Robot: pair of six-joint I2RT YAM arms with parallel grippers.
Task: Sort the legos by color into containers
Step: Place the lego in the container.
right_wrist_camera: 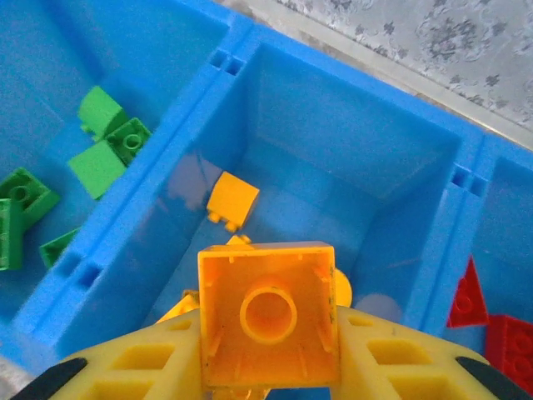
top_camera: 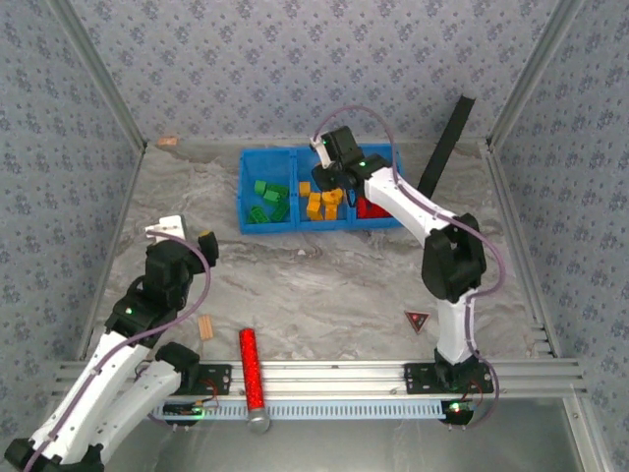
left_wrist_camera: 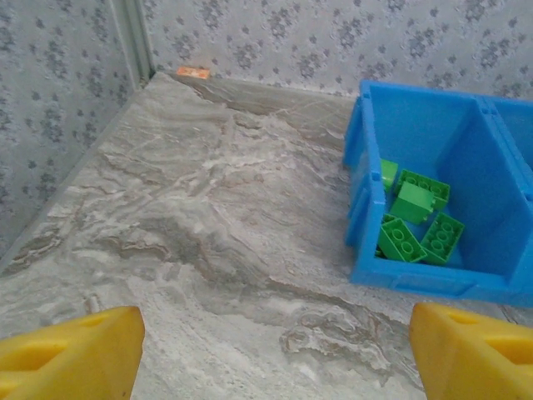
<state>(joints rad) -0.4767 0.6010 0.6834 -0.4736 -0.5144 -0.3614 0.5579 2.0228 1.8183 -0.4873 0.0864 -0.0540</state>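
The blue bin [top_camera: 248, 187] stands at the back of the table with three compartments side by side. Green legos [top_camera: 267, 202] lie in the left one, orange legos [top_camera: 322, 202] in the middle, red legos [top_camera: 371, 208] in the right. My right gripper [right_wrist_camera: 268, 354] hangs over the middle compartment, shut on an orange brick [right_wrist_camera: 268, 312] whose hollow underside faces the camera. Below it lies another orange brick [right_wrist_camera: 231, 198]. My left gripper [left_wrist_camera: 275, 354] is open and empty over bare table, left of the bin wall [left_wrist_camera: 416, 279] and its green legos [left_wrist_camera: 416, 221].
A red glittery cylinder [top_camera: 253, 367] and a small wooden block [top_camera: 206, 327] lie near the front rail. A black panel [top_camera: 447, 143] leans at the back right. A red triangle marker [top_camera: 417, 320] sits beside the right arm. A small tan piece [left_wrist_camera: 193, 72] rests in the back left corner.
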